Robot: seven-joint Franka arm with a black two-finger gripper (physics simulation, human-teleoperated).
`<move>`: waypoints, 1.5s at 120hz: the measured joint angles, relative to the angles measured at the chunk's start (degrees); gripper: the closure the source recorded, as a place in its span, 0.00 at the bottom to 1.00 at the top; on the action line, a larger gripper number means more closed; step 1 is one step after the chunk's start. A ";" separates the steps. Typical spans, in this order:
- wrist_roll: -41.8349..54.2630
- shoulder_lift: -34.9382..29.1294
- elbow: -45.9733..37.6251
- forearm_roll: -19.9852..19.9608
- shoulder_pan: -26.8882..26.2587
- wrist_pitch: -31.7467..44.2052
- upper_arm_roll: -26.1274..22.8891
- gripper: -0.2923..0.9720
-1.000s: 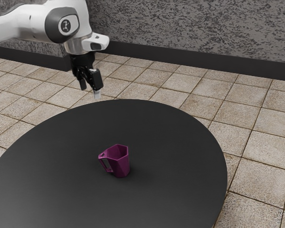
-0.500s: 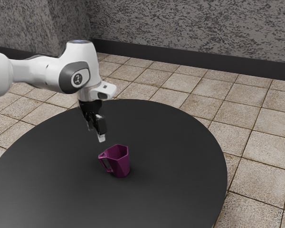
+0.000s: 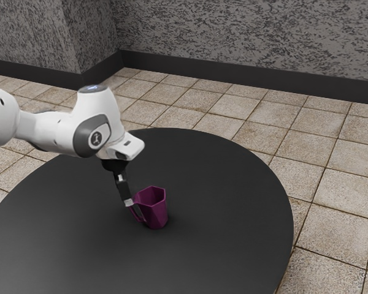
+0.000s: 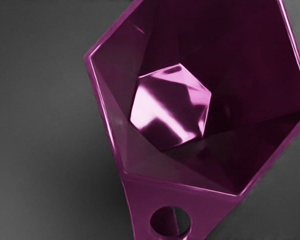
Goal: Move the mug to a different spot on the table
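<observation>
A purple faceted mug point(image 3: 154, 206) stands upright near the middle of the round black table point(image 3: 227, 177). My gripper point(image 3: 128, 200) has come down at the mug's handle side, on the exterior view's left. It is open, and its light fingertip sits right beside the handle. From directly above, the wrist view looks into the mug point(image 4: 170, 107), down to its shiny hexagonal bottom. The handle point(image 4: 170, 222) with its round hole lies just under my hand.
The table's edge point(image 3: 286, 245) curves round on the exterior view's right, with tiled floor point(image 3: 331, 153) beyond it. A rough grey wall point(image 3: 245, 30) stands behind. Bare black tabletop surrounds the mug on all sides.
My arm has swung down from above the table's far edge to the mug. The gripper has dropped to handle height. The mug has not moved.
</observation>
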 joint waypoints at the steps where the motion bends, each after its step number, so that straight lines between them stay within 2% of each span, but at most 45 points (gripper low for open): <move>1: 0.29 -0.03 -0.11 -0.06 -0.01 0.16 0.00 0.23; 58: 11.49 0.49 -3.26 -2.67 0.11 5.62 -1.23 0.23; 136: 17.38 1.97 -5.68 -5.14 -0.04 10.95 -1.69 0.23; 148: 17.84 2.06 -5.79 -5.40 -0.01 12.00 -1.78 0.29; 180: 18.74 2.24 -6.60 -6.03 -0.07 14.79 -2.55 0.52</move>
